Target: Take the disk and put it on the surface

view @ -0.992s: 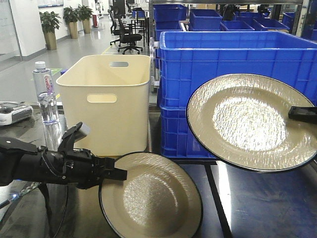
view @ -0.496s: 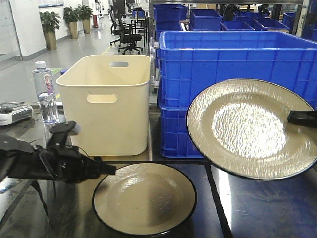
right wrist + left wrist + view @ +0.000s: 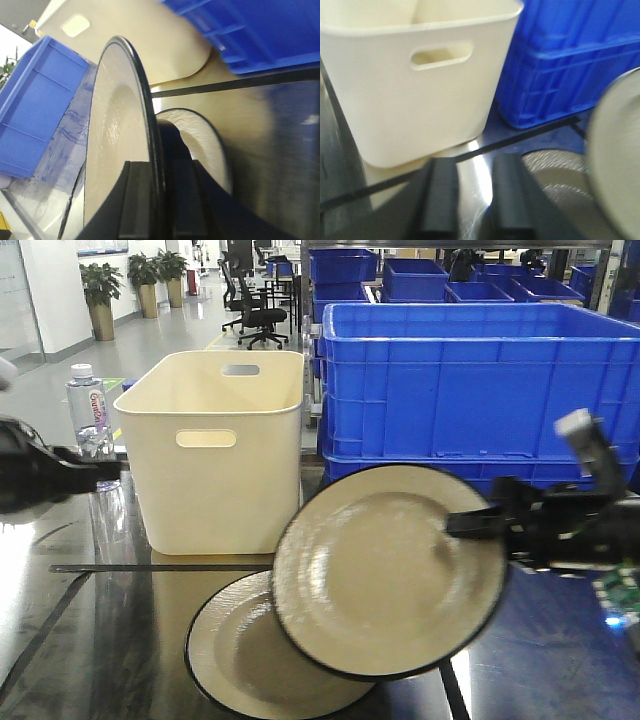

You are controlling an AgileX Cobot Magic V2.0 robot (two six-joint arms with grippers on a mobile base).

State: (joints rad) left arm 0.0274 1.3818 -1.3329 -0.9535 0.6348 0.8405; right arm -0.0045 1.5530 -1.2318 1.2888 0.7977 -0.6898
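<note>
A beige disk with a black rim (image 3: 390,570) hangs tilted on edge above the surface (image 3: 100,640), the dark glossy tabletop. My right gripper (image 3: 455,525) is shut on the disk's right rim; in the right wrist view the fingers (image 3: 135,200) pinch the rim of this disk (image 3: 115,130). A second disk (image 3: 240,660) lies flat on the surface, partly under the held one. My left gripper (image 3: 105,462) is far to the left, open, with only tabletop between its fingers (image 3: 440,195).
A cream bin (image 3: 220,440) stands behind the disks, with stacked blue crates (image 3: 470,380) to its right. A water bottle (image 3: 88,415) is at the back left. Black tape (image 3: 150,567) crosses the tabletop.
My right gripper has carried its disk down and to the left, over the lying disk. My left gripper has drawn back to the left, away from the lying disk.
</note>
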